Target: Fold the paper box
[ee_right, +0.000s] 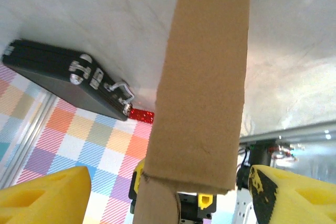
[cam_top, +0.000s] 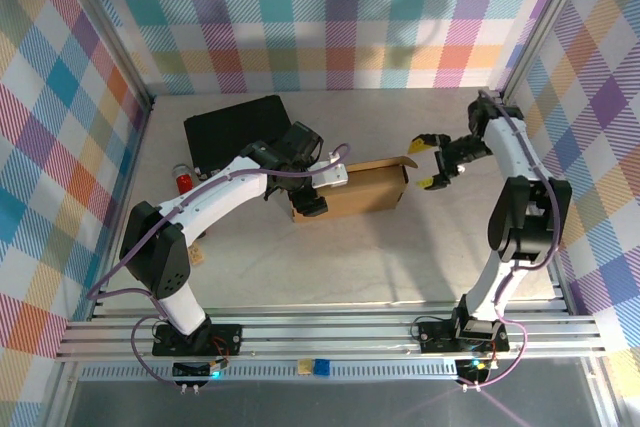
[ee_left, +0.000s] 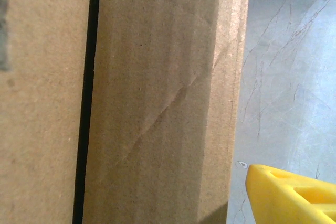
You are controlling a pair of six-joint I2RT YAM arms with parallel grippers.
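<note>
One paper box [cam_top: 360,190], one black case [cam_top: 225,132], one red object [cam_top: 183,181], one left pincer [cam_top: 322,190], one right pincer [cam_top: 424,164].

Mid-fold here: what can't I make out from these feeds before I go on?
- Whether the left claw grips: in the top view its own wrist covers the box end. In the left wrist view one finger sits at the corner, cut off by the edge.
- The box's left flaps: top view, hidden under that claw.
- The red item beside the case: top view, too small to name. In the right wrist view the box covers part of it.
</note>
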